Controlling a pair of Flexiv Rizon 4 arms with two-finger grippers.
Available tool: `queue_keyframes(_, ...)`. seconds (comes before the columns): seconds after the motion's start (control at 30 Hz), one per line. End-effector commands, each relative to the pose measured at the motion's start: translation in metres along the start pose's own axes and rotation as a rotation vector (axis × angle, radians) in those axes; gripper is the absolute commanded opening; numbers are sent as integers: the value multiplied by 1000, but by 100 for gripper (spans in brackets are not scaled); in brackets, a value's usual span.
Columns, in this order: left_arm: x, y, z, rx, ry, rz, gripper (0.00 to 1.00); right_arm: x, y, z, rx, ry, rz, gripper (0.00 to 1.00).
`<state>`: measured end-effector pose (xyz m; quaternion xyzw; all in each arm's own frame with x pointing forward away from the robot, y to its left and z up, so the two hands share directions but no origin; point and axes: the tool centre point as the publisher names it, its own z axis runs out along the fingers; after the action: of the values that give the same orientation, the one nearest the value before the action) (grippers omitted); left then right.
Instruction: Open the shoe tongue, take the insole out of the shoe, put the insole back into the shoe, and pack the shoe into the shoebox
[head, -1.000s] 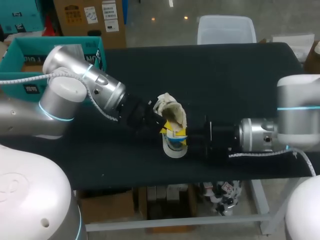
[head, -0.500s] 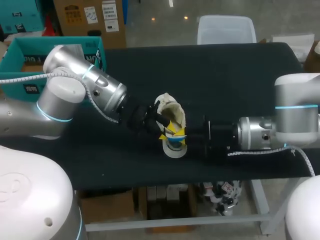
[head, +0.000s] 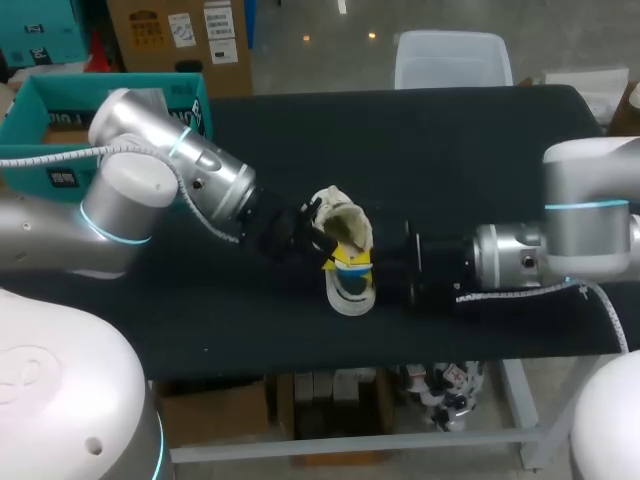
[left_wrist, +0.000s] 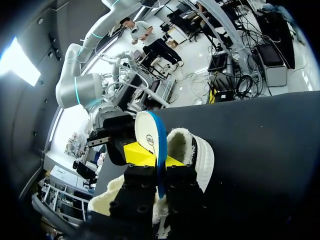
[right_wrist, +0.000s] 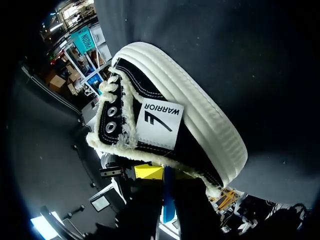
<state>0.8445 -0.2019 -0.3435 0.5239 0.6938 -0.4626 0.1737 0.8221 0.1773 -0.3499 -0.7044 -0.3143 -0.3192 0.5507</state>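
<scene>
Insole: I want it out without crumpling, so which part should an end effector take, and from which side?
Probably the free end of the insole standing out of the shoe at its fleece-lined opening, approached edge-on from the opening side, one finger on each flat face. It is thin and stands on edge there. The left end effector holds it this way.

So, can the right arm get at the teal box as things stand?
Probably not. The teal box sits off at the far left, and the left arm lies across the way. The right arm is at the shoe mid-table.
</scene>
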Motion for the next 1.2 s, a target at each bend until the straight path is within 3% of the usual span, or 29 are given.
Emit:
queue_keyframes(0.03, -1, 8, 11, 7, -2, -7, 0, 2, 17, 8, 38, 2, 10, 0)
queue_keyframes(0.27, 0, 7, 11, 13, 3, -11, 0, 0, 8, 6, 29, 8, 16, 0)
queue_keyframes(0.37, 1, 5, 11, 16, 3, -7, 0, -2, -3, 3, 12, 13, 6, 43)
queue_keyframes(0.4, 1, 4, 11, 16, 3, -6, 0, -3, -8, 3, 6, 12, 0, 47)
queue_keyframes(0.7, 3, 1, 8, 8, -7, -4, 0, -8, -33, -6, -29, 19, -26, 39)
queue_keyframes(0.8, 3, 1, 8, 6, -10, -4, 0, -9, -33, -7, -32, 22, -28, 28)
queue_keyframes(0.83, 3, 1, 8, 5, -10, -4, 0, -10, -33, -7, -31, 22, -28, 15)
queue_keyframes(0.9, 3, 0, 8, 4, -11, -6, 0, -11, -31, -7, -28, 23, -26, 0)
queue_keyframes(1.03, 3, -3, 6, -2, -13, -9, 0, -12, -29, -7, -20, 23, -22, 0)
queue_keyframes(1.07, 2, -7, 5, 3, -14, -4, 16, -12, -28, -6, -18, 21, -22, 0)
queue_keyframes(1.1, 1, -11, 5, 11, -15, 8, 40, -12, -28, -6, -16, 20, -22, 0)
queue_keyframes(1.13, 1, -15, 5, 15, -13, 20, 47, -12, -28, -6, -15, 19, -22, 0)
queue_keyframes(1.2, 0, -23, 5, 24, -12, 40, 44, -11, -27, -5, -14, 18, -22, 0)
